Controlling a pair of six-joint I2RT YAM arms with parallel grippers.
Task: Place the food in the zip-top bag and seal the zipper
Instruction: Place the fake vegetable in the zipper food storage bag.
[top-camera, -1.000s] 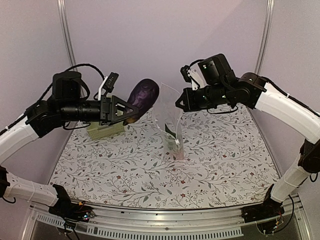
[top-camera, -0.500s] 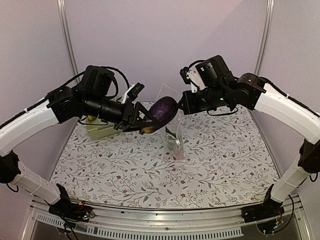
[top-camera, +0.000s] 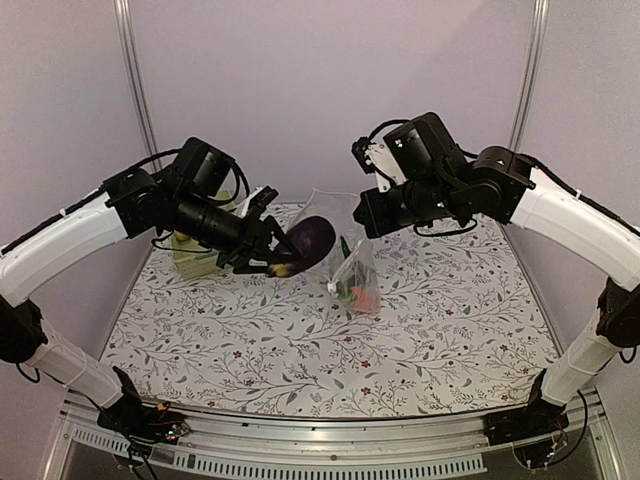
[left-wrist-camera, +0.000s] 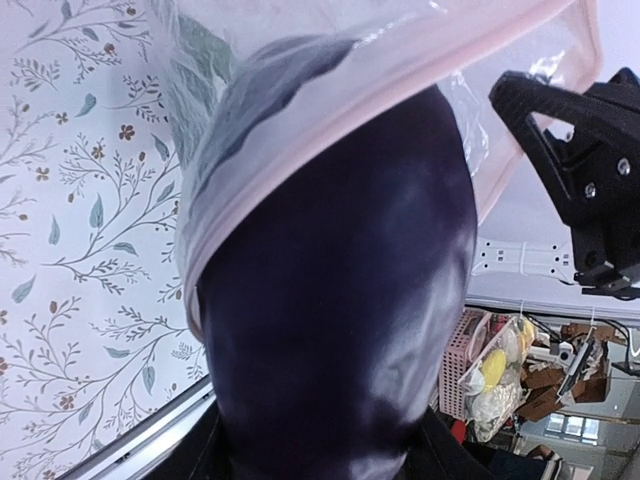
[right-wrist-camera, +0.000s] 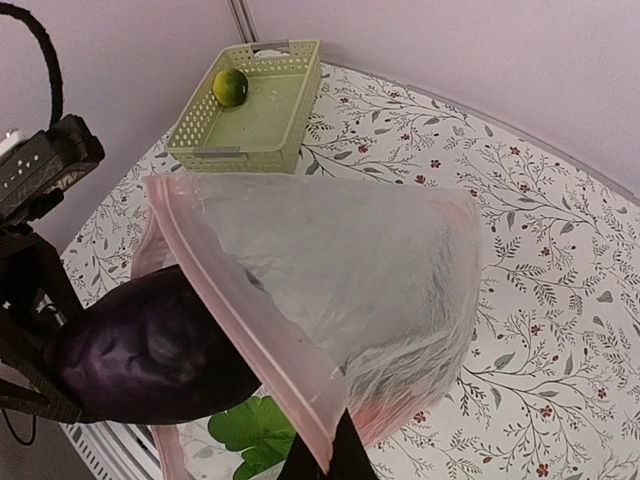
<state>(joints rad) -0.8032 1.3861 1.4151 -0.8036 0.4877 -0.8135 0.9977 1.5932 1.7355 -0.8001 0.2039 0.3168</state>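
1. My left gripper (top-camera: 272, 256), half-closed on the eggplant (top-camera: 312, 240), has swung it down to the bag (top-camera: 355, 278); its nose is now inside the mouth.
2. My right gripper (top-camera: 362, 215), pinched shut, holds the bag open by its zipper (right-wrist-camera: 250, 335).
3. In my judgement, release comes next; the bag is unsealed.

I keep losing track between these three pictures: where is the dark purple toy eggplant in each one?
Top external: dark purple toy eggplant near centre.
Left wrist: fills the middle.
Right wrist: lower left.
Shared landmark: clear plastic bag, its pink-edged mouth over the eggplant's tip.
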